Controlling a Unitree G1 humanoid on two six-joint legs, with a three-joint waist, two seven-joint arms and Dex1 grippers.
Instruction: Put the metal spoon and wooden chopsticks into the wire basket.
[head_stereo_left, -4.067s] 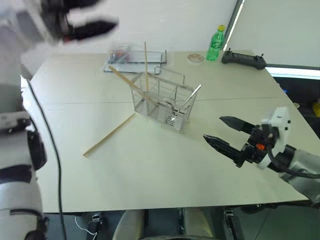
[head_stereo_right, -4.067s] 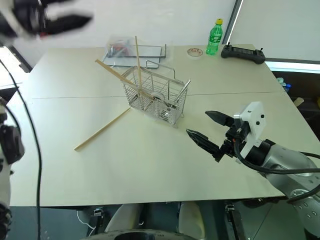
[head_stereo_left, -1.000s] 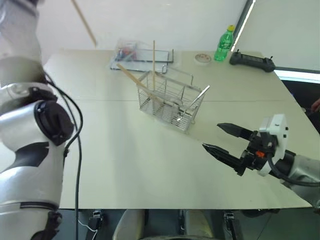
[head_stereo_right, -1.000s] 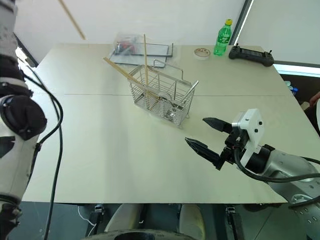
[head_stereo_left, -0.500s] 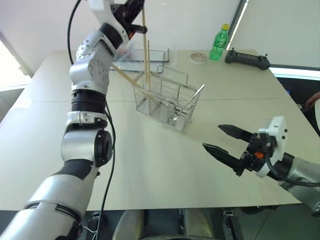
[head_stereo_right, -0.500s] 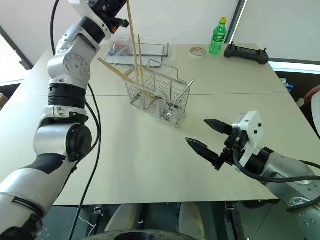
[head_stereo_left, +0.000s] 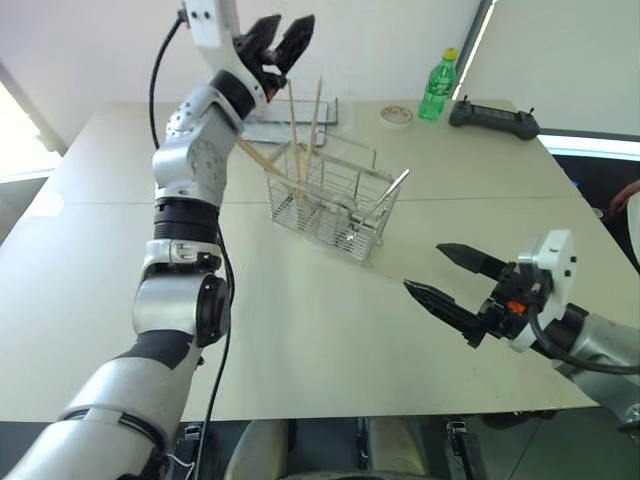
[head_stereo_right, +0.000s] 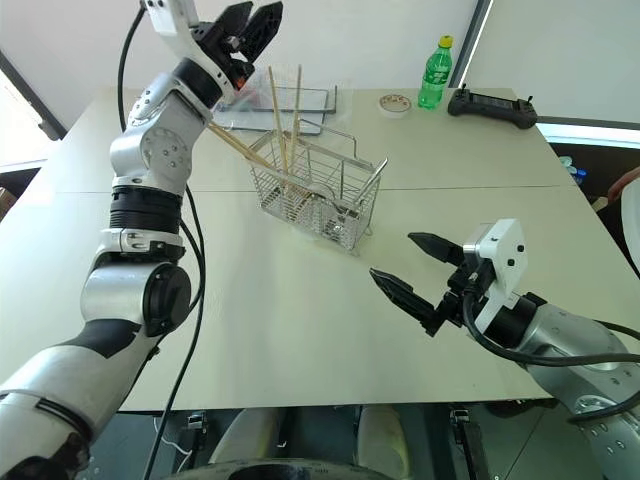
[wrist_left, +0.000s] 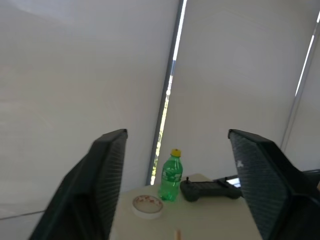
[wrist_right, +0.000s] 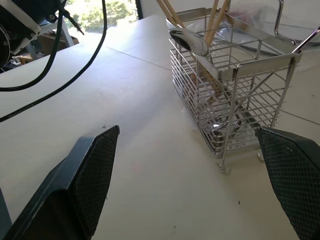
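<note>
- Four chopsticks (head_stereo_left: 302, 140) stand in the basket (head_stereo_left: 335, 195) at mid-table: two near upright, two leaning out over the rim toward the left arm's side.
- The spoon (wrist_right: 190, 42) is in the basket too, its bowl up on the rim on the near side.
- The left gripper (head_stereo_left: 280, 38) hangs high above the basket, fingers spread wide with nothing between them; the upright sticks' tips sit just below it, apart from it.
- As I read it, the last stick is dropped in and the step in hand is to clear away.
- To do that well, lift the left gripper straight up and back from the basket, jaws kept wide, so no finger catches a stick top and tips the light basket over.
- The leaning sticks are the risk: a sideways sweep across the rim could lever them out.
- The left arm reaches up and across, elbow raised, wrist angled upward past the basket toward the bottle (head_stereo_left: 437, 86) and the far wall.
- The right gripper (head_stereo_left: 440, 272) waits low, on the near side of the basket and well apart from it, fingers wide open and empty, pointing toward it roughly level.
- It need not move unless the basket shifts.
</note>
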